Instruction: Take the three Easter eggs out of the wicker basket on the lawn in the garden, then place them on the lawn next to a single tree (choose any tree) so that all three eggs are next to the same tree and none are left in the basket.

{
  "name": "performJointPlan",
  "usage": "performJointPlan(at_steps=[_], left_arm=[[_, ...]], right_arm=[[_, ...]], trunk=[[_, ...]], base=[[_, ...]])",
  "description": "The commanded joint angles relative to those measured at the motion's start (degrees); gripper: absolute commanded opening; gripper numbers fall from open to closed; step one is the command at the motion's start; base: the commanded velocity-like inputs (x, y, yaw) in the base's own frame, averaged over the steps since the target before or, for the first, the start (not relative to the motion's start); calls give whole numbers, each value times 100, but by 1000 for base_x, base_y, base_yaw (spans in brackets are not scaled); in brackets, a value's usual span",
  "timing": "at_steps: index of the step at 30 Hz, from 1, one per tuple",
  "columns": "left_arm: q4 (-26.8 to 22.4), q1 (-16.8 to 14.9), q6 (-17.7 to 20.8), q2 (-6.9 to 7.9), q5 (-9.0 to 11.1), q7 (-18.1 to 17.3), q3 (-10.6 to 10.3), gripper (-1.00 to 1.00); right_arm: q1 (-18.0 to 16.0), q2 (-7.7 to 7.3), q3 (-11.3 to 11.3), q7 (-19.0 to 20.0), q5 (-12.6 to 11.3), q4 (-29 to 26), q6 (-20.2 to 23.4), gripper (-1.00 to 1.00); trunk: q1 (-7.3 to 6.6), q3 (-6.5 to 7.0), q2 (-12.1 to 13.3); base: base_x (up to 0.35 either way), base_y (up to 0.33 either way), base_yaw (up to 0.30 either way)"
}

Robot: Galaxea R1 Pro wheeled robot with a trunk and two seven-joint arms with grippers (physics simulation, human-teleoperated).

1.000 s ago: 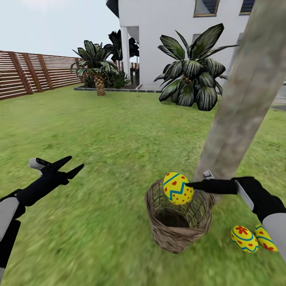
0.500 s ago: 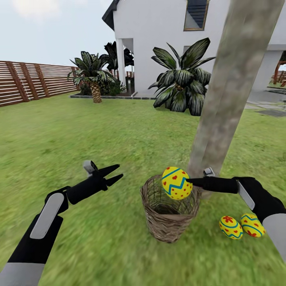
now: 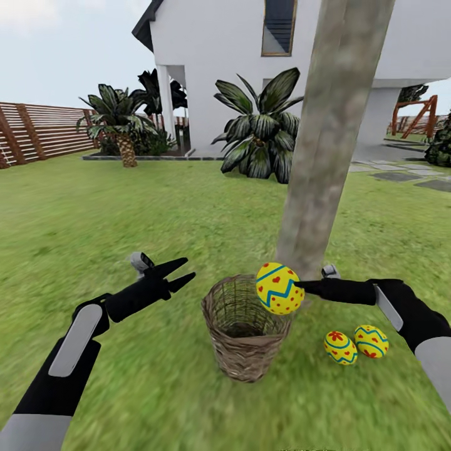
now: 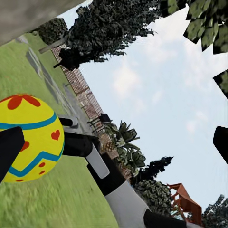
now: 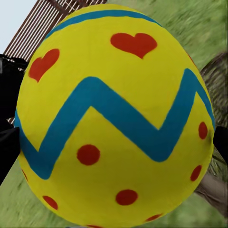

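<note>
My right gripper (image 3: 289, 287) is shut on a yellow Easter egg (image 3: 278, 288) with a blue zigzag and red marks, held in the air above the right rim of the wicker basket (image 3: 243, 338). The same egg (image 5: 114, 118) looms close in the right wrist view and also shows as the egg (image 4: 28, 137) in the left wrist view. Two more eggs (image 3: 341, 347) (image 3: 371, 341) lie on the lawn (image 3: 125, 213) just right of the basket, at the foot of the tree (image 3: 326, 144). My left gripper (image 3: 190, 268) hangs open left of the basket, holding nothing.
A large dark-leaved plant (image 3: 260, 134) and the white house (image 3: 213, 75) stand behind the tree. A short palm (image 3: 119, 125) and the brown slatted fence (image 3: 37, 131) are far left. Grey stepping stones (image 3: 401, 175) lie at the far right.
The view has swung right. My left arm came in towards the basket and then held. The egg, still in my right gripper, now hangs over the basket's right rim rather than its middle.
</note>
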Motion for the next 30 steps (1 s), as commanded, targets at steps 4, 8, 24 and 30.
performJointPlan(at_steps=[4, 8, 24, 30], left_arm=[[2, -3, 10, -3, -15, -60, -13, 100], [2, -3, 10, -6, -15, -62, -18, 100], [-6, -3, 17, 26, -15, -282, -11, 100], [-7, -3, 28, 38, -10, -311, -25, 100]], right_arm=[[-5, -6, 23, -1, -42, 11, 46, -100], [-5, -6, 23, -1, -50, 11, 46, -100], [-2, -581, -711, -891, -7, 257, 42, -100], [-3, -604, -713, -2610, 17, 181, -93, -100]], trunk=[[-1, 20, -2], [-1, 46, -2], [-1, 147, -2], [-1, 185, -2]], base=[[0, -253, -241], [0, -235, -242], [0, -5, -242], [0, 0, -242]])
